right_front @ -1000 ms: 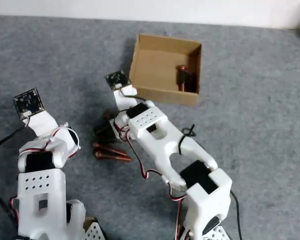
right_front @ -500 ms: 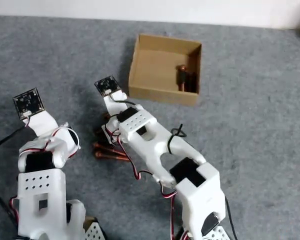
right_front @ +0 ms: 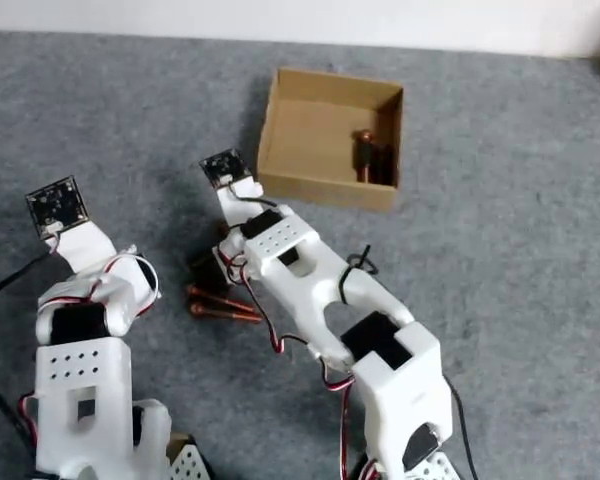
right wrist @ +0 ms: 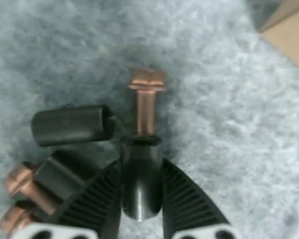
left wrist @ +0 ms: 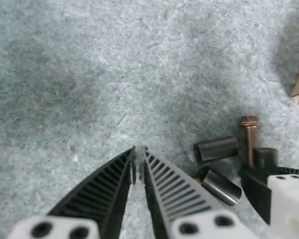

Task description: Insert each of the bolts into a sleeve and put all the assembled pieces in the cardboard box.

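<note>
Sleeve [right wrist: 140,184], clamped in the right gripper's [right wrist: 141,167] fingers near the middle of the surface by the cardboard box [right_front: 325,190], lies end-on to a copper bolt [right wrist: 146,99] whose shank meets its far mouth, axes in line, while the left gripper [left wrist: 139,154], closed on nothing, hangs farther off.

The grey, felt-like worktop [right_front: 500,260] carries an open cardboard box [right_front: 325,188] toward its far side. Nearer, two copper bolts [right_front: 220,298] lie side by side, close to two loose black sleeves [left wrist: 215,149] resting on their sides.
</note>
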You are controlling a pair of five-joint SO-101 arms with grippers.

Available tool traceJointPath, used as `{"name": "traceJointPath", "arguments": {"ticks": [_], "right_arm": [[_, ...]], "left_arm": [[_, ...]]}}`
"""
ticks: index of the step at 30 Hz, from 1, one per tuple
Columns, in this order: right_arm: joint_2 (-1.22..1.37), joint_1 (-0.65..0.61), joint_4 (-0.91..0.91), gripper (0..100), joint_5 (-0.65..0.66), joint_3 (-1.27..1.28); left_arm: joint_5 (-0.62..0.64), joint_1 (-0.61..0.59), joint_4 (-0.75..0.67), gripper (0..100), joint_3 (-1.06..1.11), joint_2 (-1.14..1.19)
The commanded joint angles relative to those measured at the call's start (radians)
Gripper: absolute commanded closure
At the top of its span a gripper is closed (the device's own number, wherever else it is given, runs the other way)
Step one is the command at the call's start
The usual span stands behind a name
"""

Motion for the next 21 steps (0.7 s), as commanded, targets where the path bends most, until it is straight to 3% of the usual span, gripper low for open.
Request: {"name": "traceJointPath", "arguments": {"ticks": [1, 13, 21], "right_arm": [[-0.010, -0.018, 0.097, 99.3, -0.021, -0.010], [-0.349, -0.013, 0.131, 99.3, -0.049, 0.120], [-0.259, 0.051, 0.041, 99.1, -0.049, 0.271]], "left_arm": [[0.002, -0.005, -0.025, 96, -0.039, 0.001], [0.002, -0.002, -0.055, 96, -0.028, 0.004], [0.000, -0.002, -0.055, 96, -0.025, 0.004]]}}
